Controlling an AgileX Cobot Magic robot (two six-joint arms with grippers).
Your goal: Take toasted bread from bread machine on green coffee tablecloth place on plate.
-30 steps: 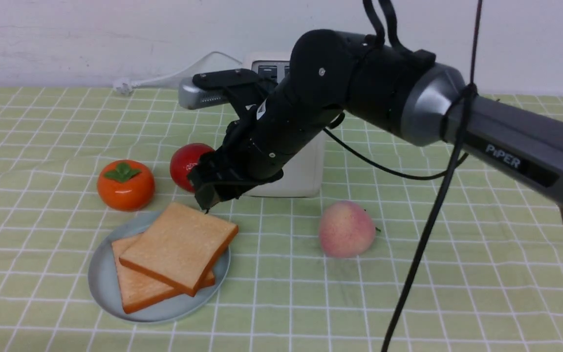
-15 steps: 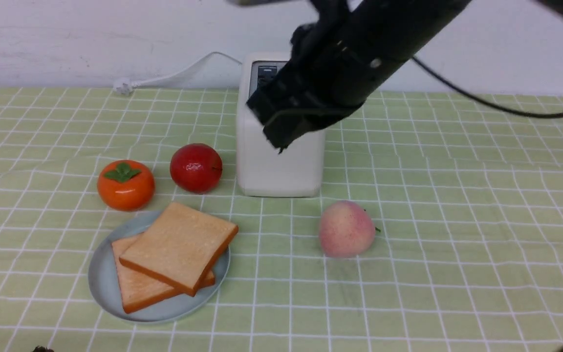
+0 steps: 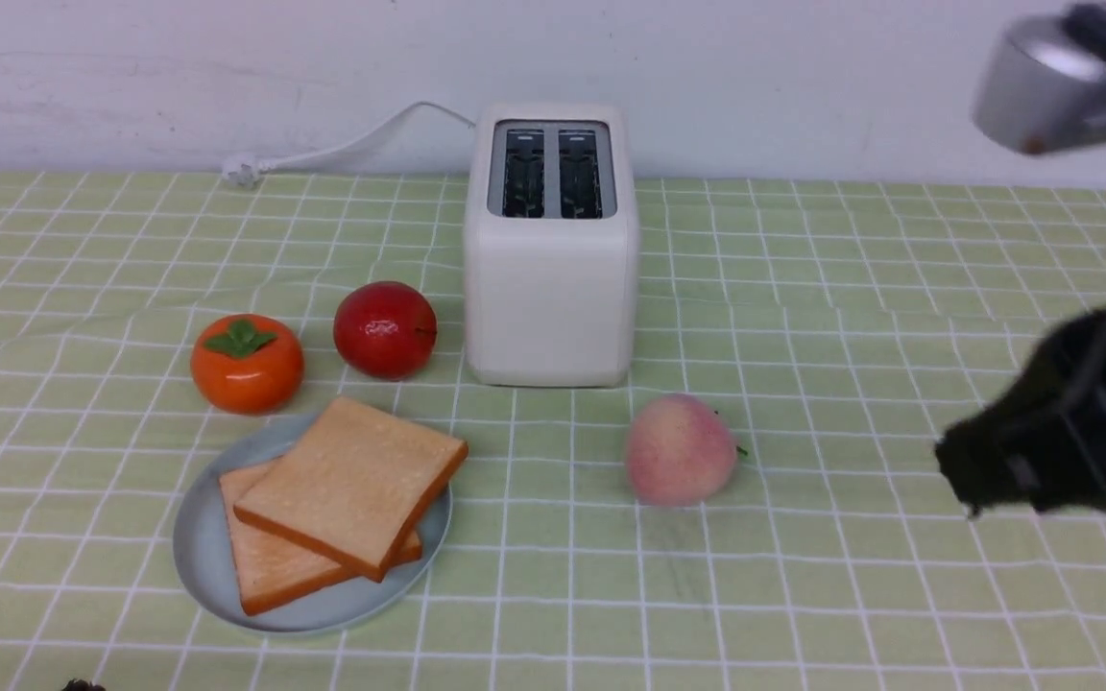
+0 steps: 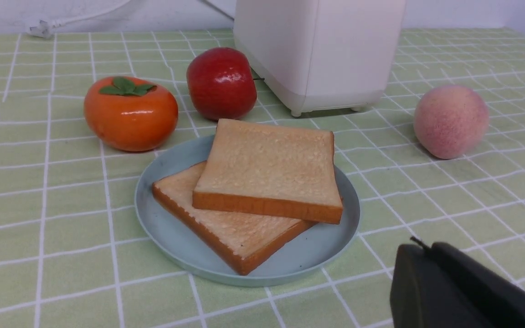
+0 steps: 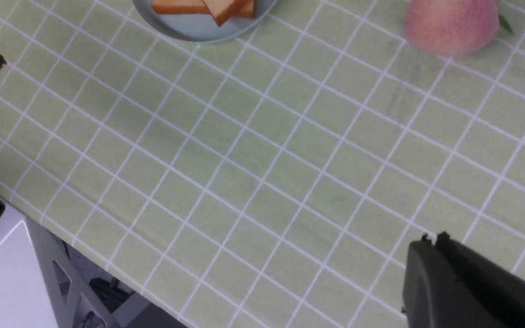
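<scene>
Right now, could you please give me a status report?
Left gripper, right gripper shut, empty. Two tan square toast slices stacked on round pale blue plate; cream toaster slots empty. Nothing obstructing.

— What's behind it all?
— A plain white wall [image 3: 179,67], faintly scuffed, in soft even light.
— And low down, in the right wrist view?
— A pale grey frame [image 5: 2,273]; darkness under it.

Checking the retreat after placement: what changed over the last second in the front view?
The right arm's pincer left the far corner of the stacked square tan toast slices, rose past the boxy cream-white toaster, then withdrew to the right, holding nothing. Slices, toaster and the round pale blue-grey plate stayed put.
</scene>
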